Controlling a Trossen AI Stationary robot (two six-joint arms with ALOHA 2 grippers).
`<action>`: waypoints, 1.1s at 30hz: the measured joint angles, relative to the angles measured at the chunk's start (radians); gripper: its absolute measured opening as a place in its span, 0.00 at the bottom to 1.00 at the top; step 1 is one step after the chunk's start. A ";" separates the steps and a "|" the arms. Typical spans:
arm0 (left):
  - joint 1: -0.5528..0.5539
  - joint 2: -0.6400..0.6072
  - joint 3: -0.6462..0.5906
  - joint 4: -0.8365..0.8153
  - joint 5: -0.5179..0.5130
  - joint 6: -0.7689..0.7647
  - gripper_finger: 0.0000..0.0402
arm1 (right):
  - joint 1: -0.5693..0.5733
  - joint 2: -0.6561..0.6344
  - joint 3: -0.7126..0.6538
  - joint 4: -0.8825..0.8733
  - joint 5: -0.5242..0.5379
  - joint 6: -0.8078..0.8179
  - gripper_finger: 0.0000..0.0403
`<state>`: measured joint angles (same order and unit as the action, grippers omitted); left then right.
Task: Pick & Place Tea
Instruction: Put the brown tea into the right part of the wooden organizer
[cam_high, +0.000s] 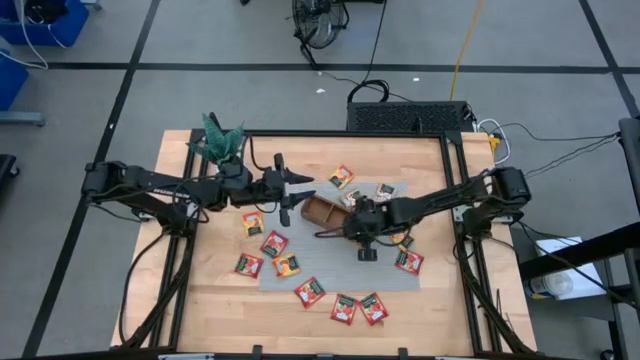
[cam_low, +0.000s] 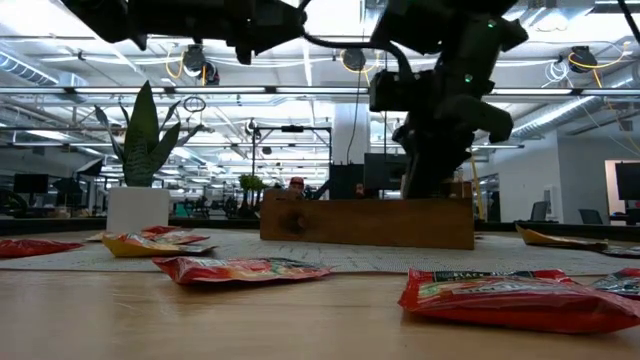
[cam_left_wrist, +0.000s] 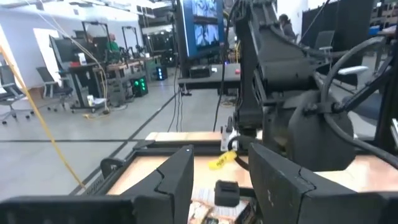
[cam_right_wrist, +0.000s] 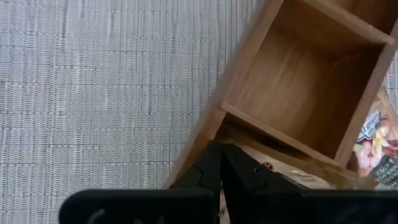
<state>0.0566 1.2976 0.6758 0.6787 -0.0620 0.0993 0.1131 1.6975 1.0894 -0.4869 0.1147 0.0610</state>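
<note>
Behind the right end effector (cam_right_wrist: 219, 163), tray (cam_right_wrist: 298, 93) compartment half-hidden

Pale wooden counter (cam_high: 200, 300) under a grey woven mat (cam_high: 330, 268); brown wooden compartment tray (cam_high: 322, 211) near the mat's far edge. Potted green plant (cam_high: 222, 140) in a white pot at the far left corner. Yellow cable (cam_high: 466, 45) across the grey floor beyond.

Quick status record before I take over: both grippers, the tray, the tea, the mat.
left gripper: raised above the table beside the tray, fingers apart, nothing between them
right gripper: shut, pointing down over the wooden tray's edge
wooden tray: on the grey mat, nearest visible compartment empty
tea sachets: scattered loose around the tray, mostly red
grey mat: under the tray, flat
plant: at the table's far left corner
</note>
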 joint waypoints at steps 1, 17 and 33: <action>0.000 0.000 0.000 -0.007 0.000 0.000 0.39 | 0.000 0.015 0.014 -0.025 0.016 -0.002 0.00; 0.000 0.000 0.000 -0.033 0.000 0.012 0.39 | 0.020 0.061 0.037 -0.162 0.291 -0.010 0.00; 0.000 0.000 0.000 -0.033 0.000 0.004 0.39 | 0.077 0.008 0.036 -0.140 0.330 -0.021 0.00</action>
<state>0.0566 1.2976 0.6758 0.6461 -0.0620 0.1031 0.1898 1.7051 1.1255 -0.6264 0.4450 0.0402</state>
